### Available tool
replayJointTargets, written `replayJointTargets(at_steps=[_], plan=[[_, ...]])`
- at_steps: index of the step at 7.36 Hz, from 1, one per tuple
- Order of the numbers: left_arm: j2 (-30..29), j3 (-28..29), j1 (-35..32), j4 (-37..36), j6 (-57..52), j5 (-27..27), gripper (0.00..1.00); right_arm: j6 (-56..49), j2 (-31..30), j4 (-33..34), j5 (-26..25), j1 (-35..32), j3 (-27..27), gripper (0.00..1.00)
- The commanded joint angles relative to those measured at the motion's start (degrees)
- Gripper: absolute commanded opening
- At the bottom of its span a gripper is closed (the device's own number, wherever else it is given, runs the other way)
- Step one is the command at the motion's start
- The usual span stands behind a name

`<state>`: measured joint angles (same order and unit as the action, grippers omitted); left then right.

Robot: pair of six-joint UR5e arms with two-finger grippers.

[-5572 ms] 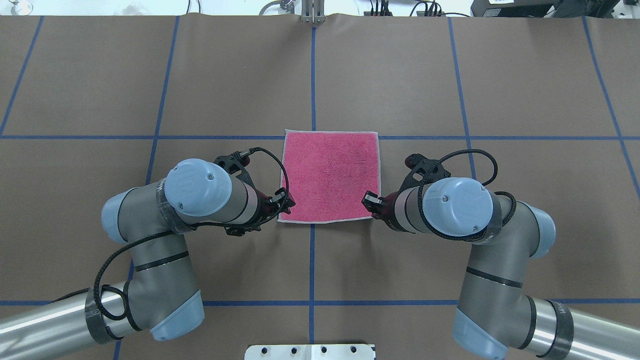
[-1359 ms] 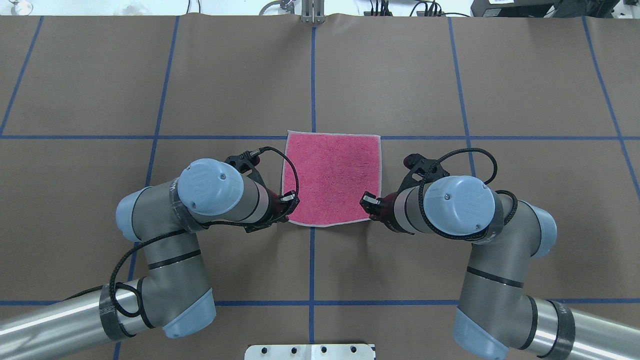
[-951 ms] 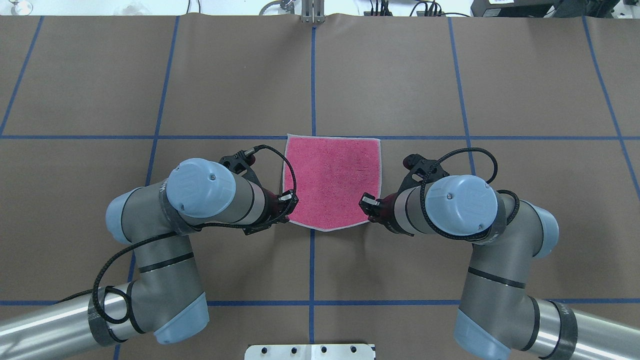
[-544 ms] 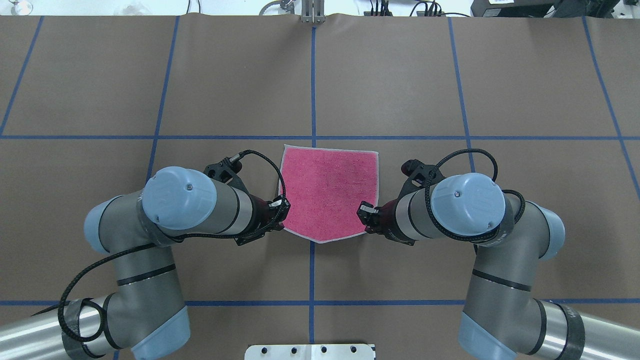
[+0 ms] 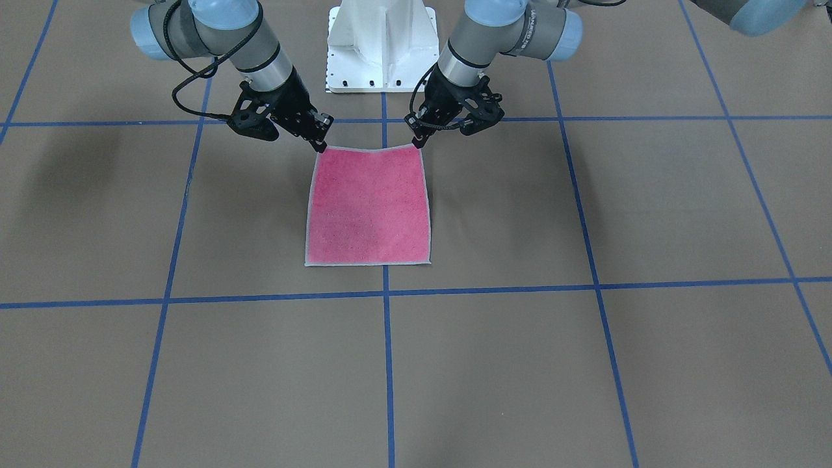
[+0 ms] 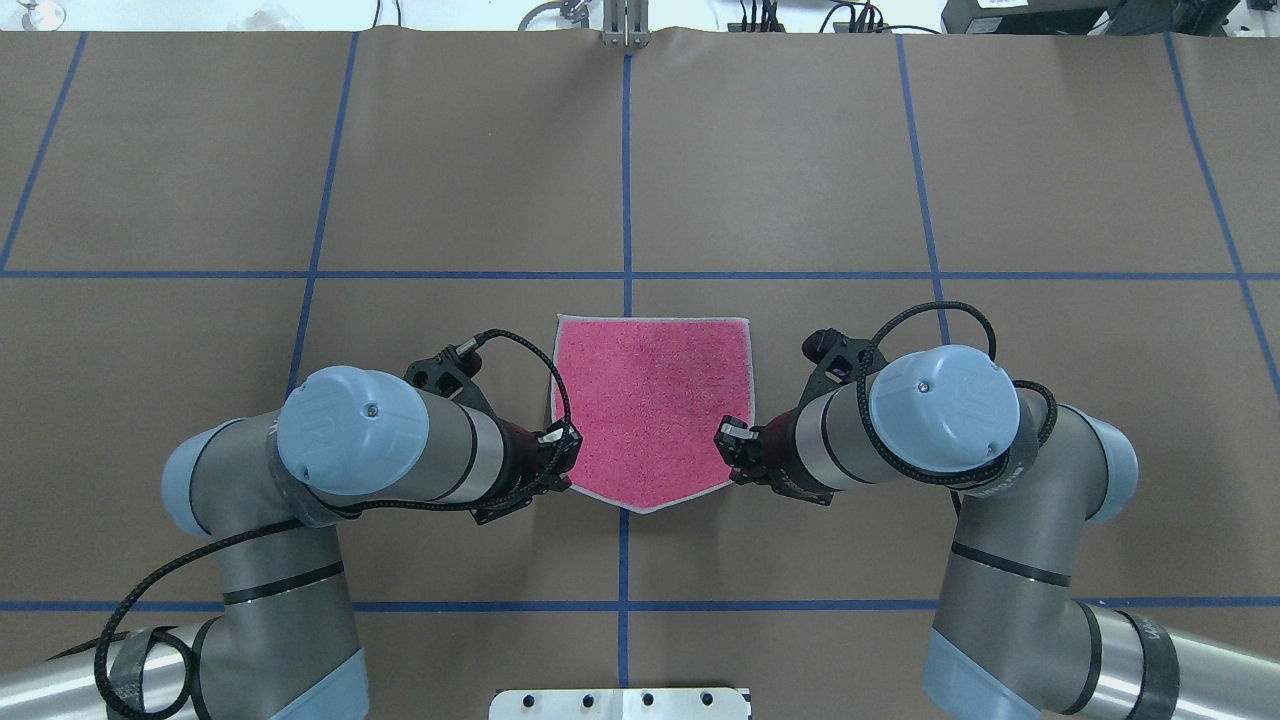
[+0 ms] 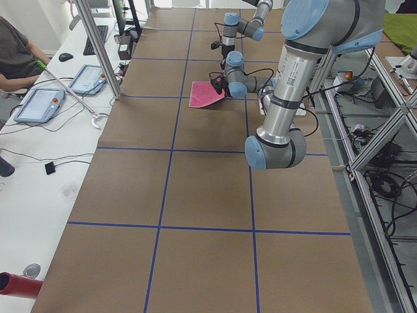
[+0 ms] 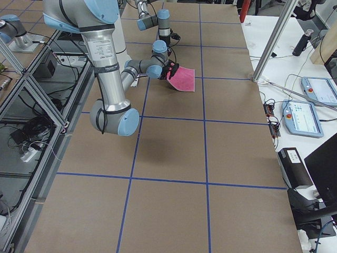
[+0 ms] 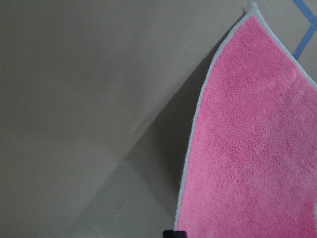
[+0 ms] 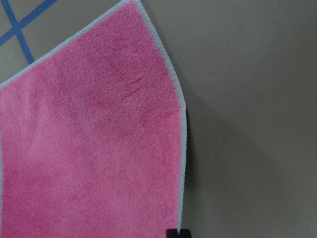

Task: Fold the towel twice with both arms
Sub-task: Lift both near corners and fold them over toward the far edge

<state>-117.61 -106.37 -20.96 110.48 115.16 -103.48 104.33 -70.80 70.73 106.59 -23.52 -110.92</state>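
The towel point(image 6: 650, 410) shows its pink face with a light grey border, at the table's middle. Its far edge lies on the brown table and its near edge is lifted, sagging to a point in the middle. My left gripper point(image 6: 570, 462) is shut on the near left corner. My right gripper point(image 6: 724, 440) is shut on the near right corner. In the front-facing view the towel point(image 5: 368, 208) hangs between the left gripper point(image 5: 416, 139) and the right gripper point(image 5: 321, 145). Both wrist views show the towel's raised pink edge point(image 9: 252, 139) point(image 10: 94, 144) above its shadow. The dark grey face is hidden.
The white pedestal base point(image 5: 382, 45) stands just behind the grippers. Blue tape lines point(image 6: 626, 170) grid the brown table. An operator point(image 7: 19, 59) sits at a side desk with tablets point(image 7: 39, 104) beyond the table's far edge.
Both grippers closed on the towel's near corners, lifted them and drew back toward the robot's base. The towel slid nearer with them, and its near edge now sags to a point.
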Motion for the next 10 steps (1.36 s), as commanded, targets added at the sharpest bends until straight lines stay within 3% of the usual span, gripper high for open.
replayJointTargets(at_steps=[1,4,6,10], plan=[[-0.1,-0.6,0.2,0.0,0.3,-0.1,0.00,0.0,0.0,0.0,0.7,0.1,-0.5,0.00],[-1.0,3.4,-3.1,0.7,-0.8,-0.1,0.00,0.0,1.6,0.1,3.7,-5.0,1.9,0.00],[-2.5,4.9,-5.3,0.8,-0.7,-0.1,0.00,0.0,5.1,0.1,4.6,-7.4,6.8,0.00],[-6.2,11.2,-8.3,2.3,-0.7,-0.1,0.00,-0.1,5.3,0.0,5.4,-9.2,9.0,0.00]])
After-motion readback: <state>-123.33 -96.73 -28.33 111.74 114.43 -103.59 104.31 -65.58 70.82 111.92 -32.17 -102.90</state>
